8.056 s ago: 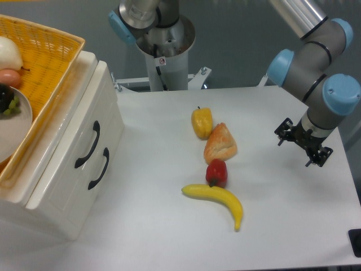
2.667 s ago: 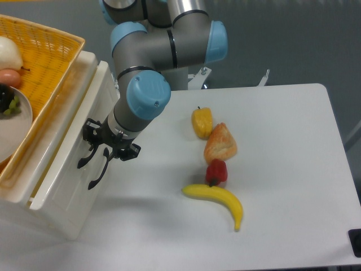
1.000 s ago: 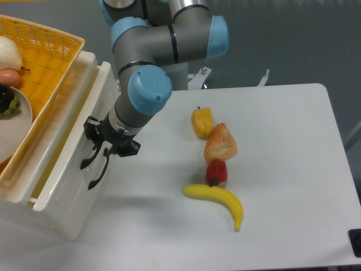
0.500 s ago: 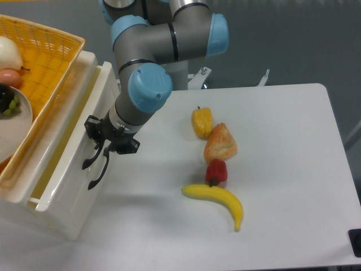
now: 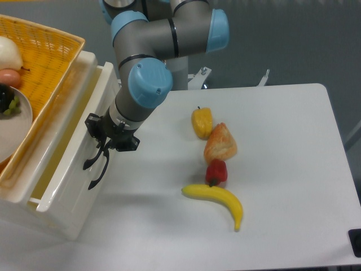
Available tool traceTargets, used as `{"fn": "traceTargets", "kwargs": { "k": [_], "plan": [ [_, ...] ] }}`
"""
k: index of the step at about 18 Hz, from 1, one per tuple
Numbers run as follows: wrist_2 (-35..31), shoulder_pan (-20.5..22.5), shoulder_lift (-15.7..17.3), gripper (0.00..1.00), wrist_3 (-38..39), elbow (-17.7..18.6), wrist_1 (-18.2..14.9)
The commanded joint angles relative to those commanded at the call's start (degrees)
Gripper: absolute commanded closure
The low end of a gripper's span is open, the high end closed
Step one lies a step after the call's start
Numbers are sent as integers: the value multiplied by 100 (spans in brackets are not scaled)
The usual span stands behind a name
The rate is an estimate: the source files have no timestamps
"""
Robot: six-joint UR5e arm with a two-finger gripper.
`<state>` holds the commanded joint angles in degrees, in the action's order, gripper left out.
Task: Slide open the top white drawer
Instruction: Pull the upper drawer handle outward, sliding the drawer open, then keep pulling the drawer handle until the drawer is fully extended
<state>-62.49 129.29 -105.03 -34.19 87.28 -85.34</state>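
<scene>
The small white cabinet stands at the left, and its top white drawer (image 5: 66, 179) is pulled partly out, so a yellowish gap (image 5: 65, 148) shows between the cabinet top and the drawer front. My gripper (image 5: 105, 147) hangs at the drawer front, shut on the upper end of the drawer's black curved handle (image 5: 90, 164). The lower drawer's matching black handle (image 5: 100, 174) sits just beside it. The arm's blue-capped wrist (image 5: 148, 84) rises above the gripper.
A yellow wicker basket (image 5: 42, 59) with a plate and fruit rests on the cabinet. On the table's middle lie a yellow pepper (image 5: 202, 122), a bread piece (image 5: 220, 143), a red pepper (image 5: 216, 171) and a banana (image 5: 217, 200).
The gripper came from the table's right side to the drawer handle. Over the last second it drew the top drawer a little further out, widening the gap behind the front.
</scene>
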Motion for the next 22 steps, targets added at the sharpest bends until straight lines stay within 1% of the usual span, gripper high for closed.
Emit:
{"fn": "traceTargets", "kwargs": {
  "k": [8,15,22],
  "plan": [
    [-18,61,-9,82,0,-26,18],
    [-18,210,0,82,-9,-70,18],
    [-26,264,-17,82,-9,-97,26]
  ]
}}
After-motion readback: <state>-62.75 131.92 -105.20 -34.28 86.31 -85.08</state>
